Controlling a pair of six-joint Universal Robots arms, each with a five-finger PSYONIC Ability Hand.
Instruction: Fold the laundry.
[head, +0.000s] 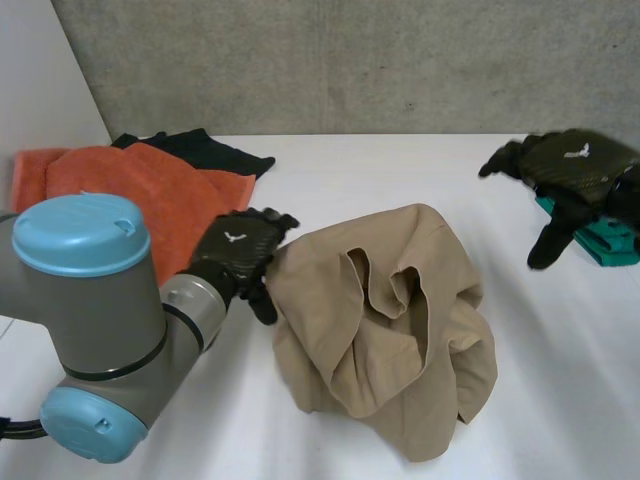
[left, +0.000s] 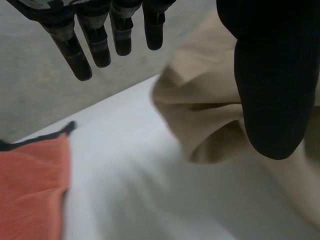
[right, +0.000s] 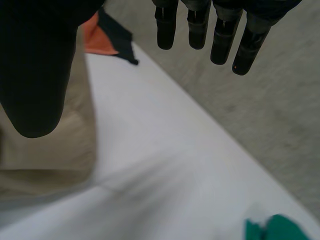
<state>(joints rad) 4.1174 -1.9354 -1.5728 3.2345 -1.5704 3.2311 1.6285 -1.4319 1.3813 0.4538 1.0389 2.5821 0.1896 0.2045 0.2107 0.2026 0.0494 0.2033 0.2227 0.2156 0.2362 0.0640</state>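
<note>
A crumpled tan garment (head: 385, 325) lies in a heap in the middle of the white table (head: 560, 380). My left hand (head: 238, 255) hovers just beside its left edge, fingers straight and open, holding nothing. In the left wrist view the fingers (left: 95, 42) point past the tan cloth (left: 205, 115), with the thumb (left: 272, 85) over it. My right hand (head: 575, 165) is open at the far right of the table, well clear of the garment. Its straight fingers (right: 220, 32) and thumb (right: 35, 75) hang over bare table, with the tan garment (right: 45, 150) some way off behind the thumb.
An orange towel (head: 150, 195) lies at the back left on a black cloth (head: 210, 150). A teal cloth (head: 605, 240) sits under my right hand at the right edge. A grey wall runs behind the table.
</note>
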